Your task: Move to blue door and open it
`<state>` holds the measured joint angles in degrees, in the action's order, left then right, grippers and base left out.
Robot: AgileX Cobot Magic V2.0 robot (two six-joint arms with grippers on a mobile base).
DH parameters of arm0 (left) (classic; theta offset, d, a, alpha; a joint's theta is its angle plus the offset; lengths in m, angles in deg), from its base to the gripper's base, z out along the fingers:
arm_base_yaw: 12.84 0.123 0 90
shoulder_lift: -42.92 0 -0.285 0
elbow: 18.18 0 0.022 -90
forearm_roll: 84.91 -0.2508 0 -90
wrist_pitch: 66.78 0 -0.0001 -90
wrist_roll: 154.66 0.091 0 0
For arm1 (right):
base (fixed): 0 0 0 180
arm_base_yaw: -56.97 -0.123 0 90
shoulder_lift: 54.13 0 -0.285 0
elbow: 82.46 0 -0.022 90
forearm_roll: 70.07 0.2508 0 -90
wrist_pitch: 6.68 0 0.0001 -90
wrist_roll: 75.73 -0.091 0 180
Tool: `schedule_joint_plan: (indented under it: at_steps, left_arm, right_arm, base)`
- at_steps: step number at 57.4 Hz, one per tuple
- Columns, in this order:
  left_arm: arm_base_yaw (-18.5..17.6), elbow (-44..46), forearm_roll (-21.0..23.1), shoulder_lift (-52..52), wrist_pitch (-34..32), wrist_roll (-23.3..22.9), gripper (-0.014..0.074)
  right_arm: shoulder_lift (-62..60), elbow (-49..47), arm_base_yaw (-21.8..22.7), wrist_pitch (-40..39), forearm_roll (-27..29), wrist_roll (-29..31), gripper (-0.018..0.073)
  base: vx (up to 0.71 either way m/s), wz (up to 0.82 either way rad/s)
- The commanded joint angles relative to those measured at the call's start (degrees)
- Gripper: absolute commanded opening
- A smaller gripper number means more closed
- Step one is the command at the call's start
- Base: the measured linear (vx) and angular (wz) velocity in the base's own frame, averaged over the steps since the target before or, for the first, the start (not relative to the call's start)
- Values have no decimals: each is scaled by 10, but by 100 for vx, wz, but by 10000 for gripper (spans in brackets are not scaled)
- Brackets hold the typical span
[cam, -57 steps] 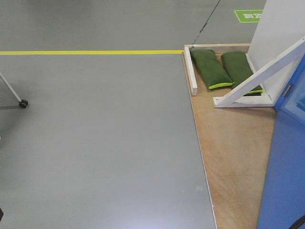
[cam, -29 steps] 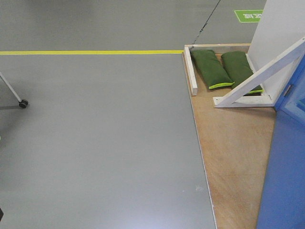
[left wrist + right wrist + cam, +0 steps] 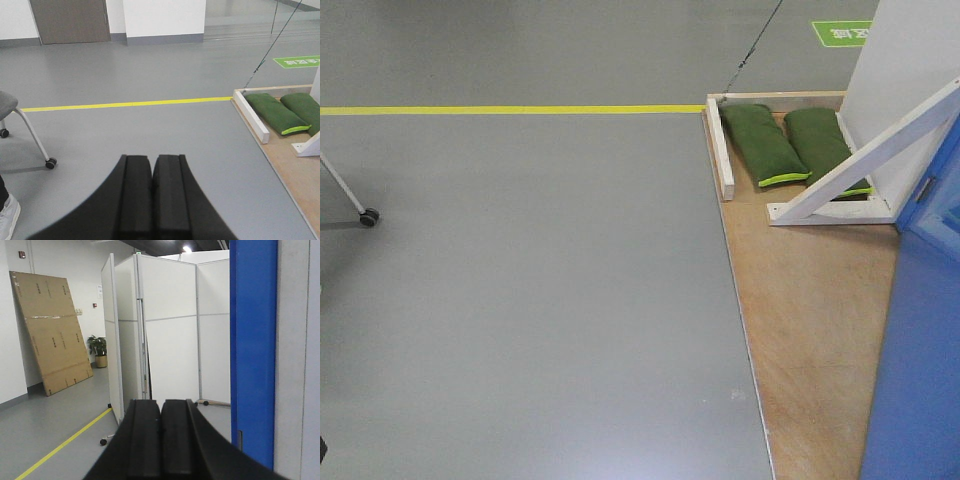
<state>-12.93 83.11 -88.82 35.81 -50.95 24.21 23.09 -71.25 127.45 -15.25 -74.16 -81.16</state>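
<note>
The floor (image 3: pixel 520 300) is smooth grey, slightly glossy, and crossed by a yellow line (image 3: pixel 510 109) that ends at the corner of a plywood base (image 3: pixel 810 300) lying flat on it. The blue door (image 3: pixel 920 350) stands on that base at the far right of the front view, only its lower part showing, near the robot. Behind it a white panel (image 3: pixel 910 60) is propped by a slanted white brace (image 3: pixel 860 165). Two green sandbags (image 3: pixel 763 143) lie side by side on the plywood against the brace's foot. A green floor sign (image 3: pixel 842 33) sits farther back, and a caster on a chair leg (image 3: pixel 368 216) rests on the grey at the left edge.

The left claw (image 3: pixel 151 200) points over the bare floor towards the yellow line, its black fingers pressed together with nothing between them. The right claw (image 3: pixel 161 440) is likewise closed and empty, aimed level into the room, with a tall blue surface just to its right. Beyond stand white partitions (image 3: pixel 170 325), a large cardboard sheet (image 3: pixel 52 330) leaning on the wall, and a potted plant (image 3: pixel 99 347) beside it.
</note>
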Motion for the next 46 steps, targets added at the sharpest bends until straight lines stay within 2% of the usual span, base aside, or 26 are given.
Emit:
schedule_joint_plan:
  at_steps: [1, 18, 38, 46]
  left_arm:
    - [-4, 15, 1, 7, -49, -4, 73]
    - [-4, 15, 1, 7, -49, -4, 73]
    - [-4, 15, 1, 7, -49, -4, 73]
    - [-4, 15, 1, 7, -49, -4, 73]
  right_arm:
    - [-5, -17, -8, -53, 4, 2, 12]
    - [-5, -17, -95, -51, 19, 2, 12]
    - [-7, -17, -161, -25, 67, 2, 12]
    - [-7, -17, -193, -24, 69, 2, 12]
  base:
    - [0, 0]
    - [0, 0]
    - [0, 0]
    - [0, 0]
